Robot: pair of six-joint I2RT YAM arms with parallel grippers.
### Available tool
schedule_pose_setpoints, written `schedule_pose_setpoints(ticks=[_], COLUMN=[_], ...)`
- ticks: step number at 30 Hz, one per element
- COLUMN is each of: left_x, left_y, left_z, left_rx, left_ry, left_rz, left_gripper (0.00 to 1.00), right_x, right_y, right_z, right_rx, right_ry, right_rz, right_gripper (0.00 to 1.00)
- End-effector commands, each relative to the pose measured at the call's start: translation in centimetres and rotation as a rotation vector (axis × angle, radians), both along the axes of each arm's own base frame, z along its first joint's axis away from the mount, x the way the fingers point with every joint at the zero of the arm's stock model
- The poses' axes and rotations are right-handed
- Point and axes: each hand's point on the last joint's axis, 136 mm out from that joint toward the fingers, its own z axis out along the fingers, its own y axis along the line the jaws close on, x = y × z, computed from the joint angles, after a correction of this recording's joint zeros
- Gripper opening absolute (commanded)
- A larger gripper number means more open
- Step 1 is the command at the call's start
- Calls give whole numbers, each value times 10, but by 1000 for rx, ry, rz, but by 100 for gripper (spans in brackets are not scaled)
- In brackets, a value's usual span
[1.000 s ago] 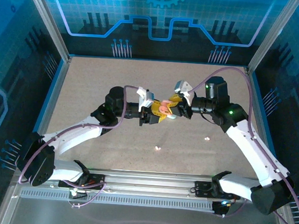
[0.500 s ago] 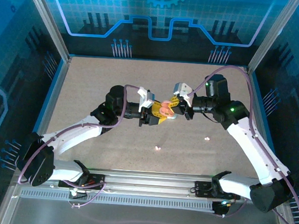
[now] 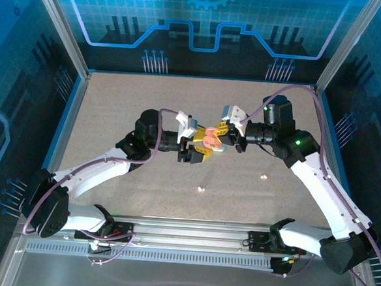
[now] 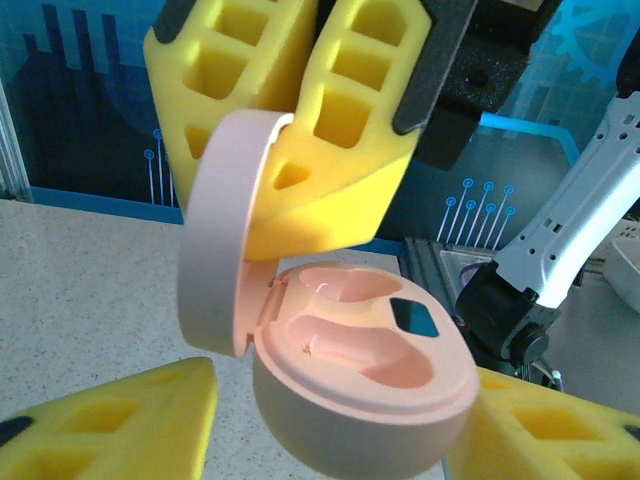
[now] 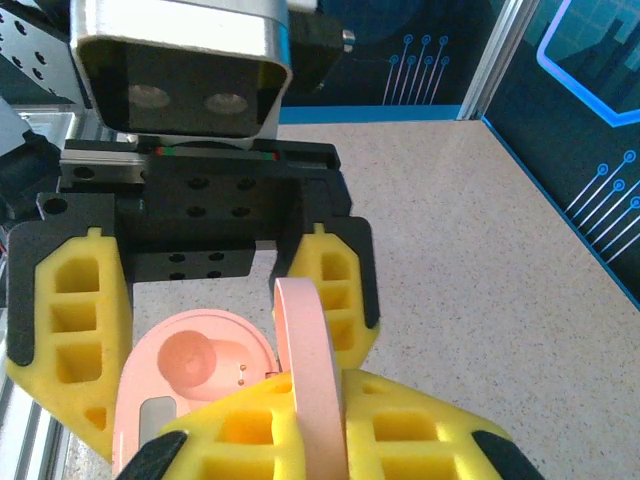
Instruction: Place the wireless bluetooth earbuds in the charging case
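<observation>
Speckled beige table (image 3: 114,111) inside a blue-lit enclosure w/ circuit-pattern walls.

Top cam: both arms reach in and meet near the table ctr. The left gripper (image 3: 198,151) comes in from the left and the right gripper (image 3: 222,135) from the right. The pink charging case (image 3: 210,140) sits between them, apparently raised off the surface. Two earbuds lie loose on the table, nearer the arm bases. One earbud (image 3: 201,189) is just below the grippers. The other earbud (image 3: 263,177) is off to the right, near the right forearm. Both are well apart from the case.

Left wrist cam: the case is hinged open. Its lid (image 4: 222,235) stands upright at left, and its base (image 4: 365,385) faces up w/ two shaped wells in bare pink. The right gripper's yellow fingers (image 4: 345,120) come down from above, pressed together on the lid's top edge. The left gripper's own yellow fingers sit in the bottom corners, spread. The left one has a clear gap to the base. The right one sits close against it, but contact is hard to tell from this angle.

Right wrist cam: the lid shows edge-on, pinched between the right gripper's two pads at the bottom. Beyond it, the left gripper's fingers flank the base w/ jaws apart. Tiny gold contacts show in one well.
</observation>
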Motion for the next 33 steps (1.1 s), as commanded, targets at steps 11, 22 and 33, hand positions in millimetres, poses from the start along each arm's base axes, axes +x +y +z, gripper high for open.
schedule_pose_setpoints(ticks=[11,22,33], left_x=[4,4,4], left_y=[-5,-8,-9], left_z=[20,17,19], left_rx=[-42,-34,-30], left_ry=[-53,-46,-55], left_rz=[17,9,10], left_gripper=[63,56,57], right_x=[0,1,1], right_y=[3,3,3], right_z=[3,6,7], right_rx=[5,21,26], right_ry=[-20,-26,-26], right_rz=[-23,-36,-37], right_gripper=[7,8,8])
